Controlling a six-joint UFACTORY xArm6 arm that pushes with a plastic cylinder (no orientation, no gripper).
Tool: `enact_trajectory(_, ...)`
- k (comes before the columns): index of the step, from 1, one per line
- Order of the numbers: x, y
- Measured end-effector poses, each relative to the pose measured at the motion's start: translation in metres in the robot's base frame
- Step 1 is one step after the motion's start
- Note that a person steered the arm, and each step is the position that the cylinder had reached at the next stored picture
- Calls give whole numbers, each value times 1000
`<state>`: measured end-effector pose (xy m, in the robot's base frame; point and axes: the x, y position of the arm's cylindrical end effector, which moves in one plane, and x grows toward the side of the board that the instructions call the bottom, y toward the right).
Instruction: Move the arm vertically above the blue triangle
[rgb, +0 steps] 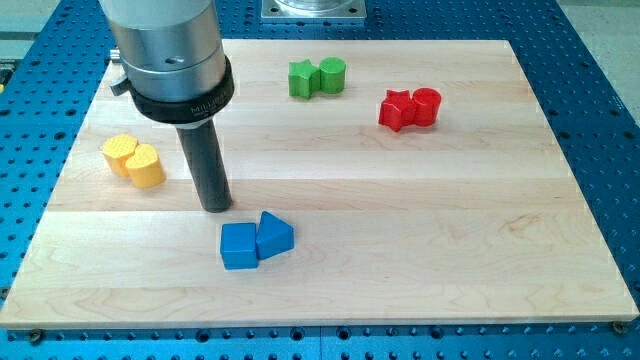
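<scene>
Camera view. I see my arm (170, 60) enter from the view's top left, its silver housing ending in a straight dark rod. My tip (216, 207) rests on the wooden bench (400, 230). The tool is a plain rod with nothing to open or close, and it has hold of nothing.

The blue triangle (274, 236) serves as the landmark. It lies in the lower middle of the bench, toward the view's bottom. My tip stands near it, up and to the view's left, with a strip of bare wood between the two; it touches no block.

A blue cube (239, 246) sits touching the triangle on the view's left side, just below my tip.

Two yellow blocks (134, 162), pressed together, lie well apart from the triangle toward the view's left and somewhat higher; their exact shapes I cannot tell.

Two green blocks (317, 77), touching each other, sit far above the triangle near the view's top, the right one rounded like a cylinder.

Two red blocks (410, 108), also touching, lie well apart from the triangle toward the view's upper right; the left one looks star-shaped, the right one cylindrical.
</scene>
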<state>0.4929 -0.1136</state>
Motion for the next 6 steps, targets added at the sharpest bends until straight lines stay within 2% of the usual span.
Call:
enact_trajectory(1,0,-2)
enact_trajectory(4,-71,-3)
enact_trajectory(6,-77,56)
